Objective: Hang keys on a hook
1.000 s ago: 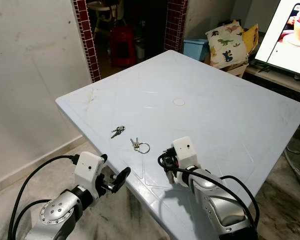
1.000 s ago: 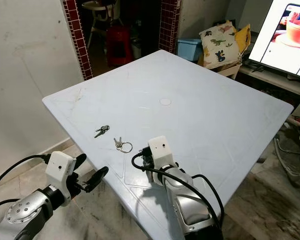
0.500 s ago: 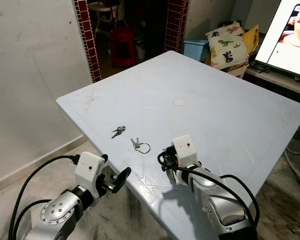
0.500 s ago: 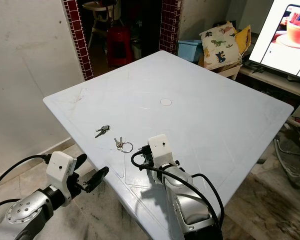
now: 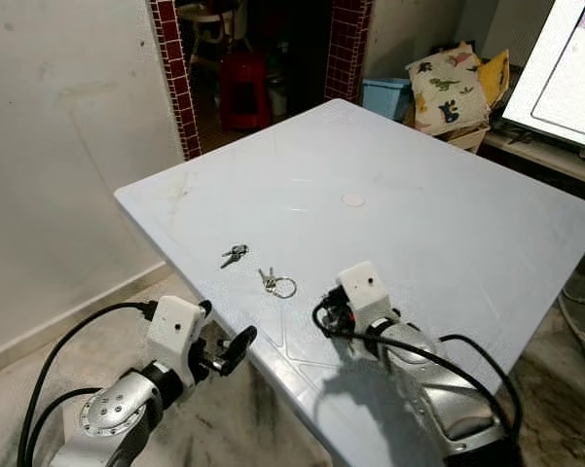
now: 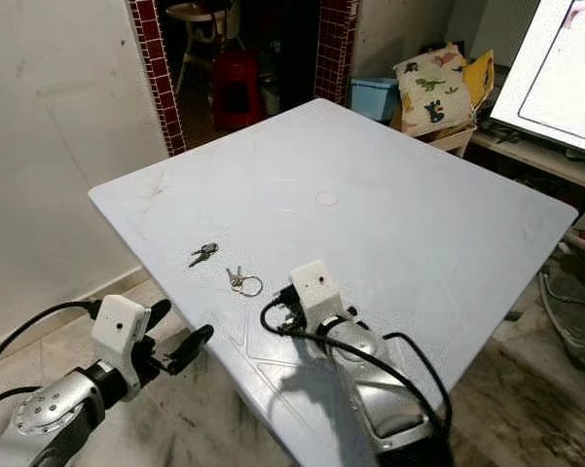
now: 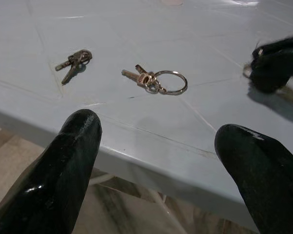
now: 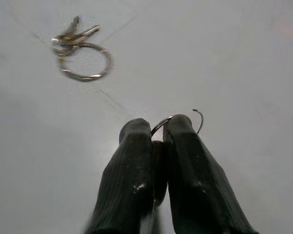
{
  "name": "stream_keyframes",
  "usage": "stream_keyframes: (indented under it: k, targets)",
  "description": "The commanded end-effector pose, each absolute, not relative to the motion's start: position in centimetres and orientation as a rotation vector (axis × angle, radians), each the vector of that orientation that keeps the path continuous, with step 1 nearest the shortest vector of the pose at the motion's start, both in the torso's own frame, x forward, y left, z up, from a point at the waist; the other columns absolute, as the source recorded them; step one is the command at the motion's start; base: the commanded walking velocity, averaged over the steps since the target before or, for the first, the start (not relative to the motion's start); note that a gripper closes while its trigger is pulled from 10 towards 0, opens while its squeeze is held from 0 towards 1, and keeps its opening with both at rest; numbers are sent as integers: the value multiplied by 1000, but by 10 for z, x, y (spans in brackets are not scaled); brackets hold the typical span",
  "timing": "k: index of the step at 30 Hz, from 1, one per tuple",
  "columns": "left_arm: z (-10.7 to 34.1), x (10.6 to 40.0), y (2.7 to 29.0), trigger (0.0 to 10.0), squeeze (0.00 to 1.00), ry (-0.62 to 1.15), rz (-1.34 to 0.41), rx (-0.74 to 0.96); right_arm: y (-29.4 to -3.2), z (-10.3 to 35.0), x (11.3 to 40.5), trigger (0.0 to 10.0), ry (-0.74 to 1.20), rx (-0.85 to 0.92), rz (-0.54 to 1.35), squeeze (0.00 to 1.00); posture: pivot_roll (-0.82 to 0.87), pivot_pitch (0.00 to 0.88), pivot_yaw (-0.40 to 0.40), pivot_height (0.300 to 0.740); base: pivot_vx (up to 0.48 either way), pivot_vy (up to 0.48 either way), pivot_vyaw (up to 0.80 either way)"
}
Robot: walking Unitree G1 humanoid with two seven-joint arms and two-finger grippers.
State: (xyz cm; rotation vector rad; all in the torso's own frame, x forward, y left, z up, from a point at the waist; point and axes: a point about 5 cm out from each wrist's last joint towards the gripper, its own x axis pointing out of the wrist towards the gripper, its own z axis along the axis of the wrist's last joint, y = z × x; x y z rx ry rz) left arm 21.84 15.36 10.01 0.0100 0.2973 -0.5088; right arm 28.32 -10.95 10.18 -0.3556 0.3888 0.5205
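You see two sets of keys lying flat on the pale blue-grey table [image 5: 448,195], near its front-left edge. The nearer set, the keys on a ring [image 5: 276,283], has two or three small brass-coloured keys joined to a round silver ring; the keys fan away from the ring. The second one, the small dark keys [image 5: 234,255], is a tighter bunch with no big ring, just beside the first and a little farther from you.

Your right gripper [image 8: 158,131] rests over the table close to the ringed set, its two black fingers pressed together on a thin wire hook [image 8: 197,117]. Your left gripper [image 7: 161,151] hangs just off the table edge with the fingers spread wide apart, holding nothing.
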Motion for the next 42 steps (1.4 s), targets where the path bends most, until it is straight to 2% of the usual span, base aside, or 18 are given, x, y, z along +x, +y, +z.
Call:
stream_keyframes:
  k: [1,7,11,12,13,18,21,27,29,34,40,41,42]
  targets:
    - [102,222,152,10000,0,283,-517,23,-113,109,291,10000,343,-412,576,0,65,0,14,740,0,0,0]
    - [102,224,150,10000,0,281,-521,25,-123,114,303,10000,319,-433,637,0,65,0,16,740,0,0,0]
    - [102,224,150,10000,0,281,-522,28,-121,117,311,10000,316,-364,666,0,67,0,14,740,0,0,0]
    - [102,224,150,10000,0,281,-521,29,-119,117,312,10000,314,-357,681,824,71,0,13,740,0,0,0]
    - [101,224,150,10000,0,280,-520,31,-118,117,313,10000,311,-353,699,1000,71,0,13,740,0,0,0]
    - [101,223,151,10000,0,280,-514,35,-115,114,313,10000,316,-359,766,1000,80,0,10,740,0,0,0]
    - [100,222,152,10000,0,287,-514,36,-112,112,305,10000,339,-310,879,1000,80,0,10,740,0,0,0]
    - [100,222,151,10000,0,289,-521,39,-125,113,313,10000,307,-398,804,1000,73,0,18,740,0,0,0]
    - [100,222,151,10000,0,289,-522,40,-129,122,319,10000,235,-450,727,1000,72,0,21,740,0,0,0]
    - [100,222,151,10000,0,292,-520,38,-122,136,320,10000,120,-485,656,1000,71,0,21,740,0,0,0]
    - [100,221,151,10000,0,291,-521,35,-121,125,317,10000,194,-454,587,1000,70,0,22,740,0,0,0]
    - [101,221,151,10000,0,289,-518,31,-125,119,317,10000,239,-424,527,820,70,0,21,740,0,0,0]
    - [101,222,152,10000,0,287,-516,27,-129,114,315,10000,294,-385,470,388,71,0,21,740,0,0,0]
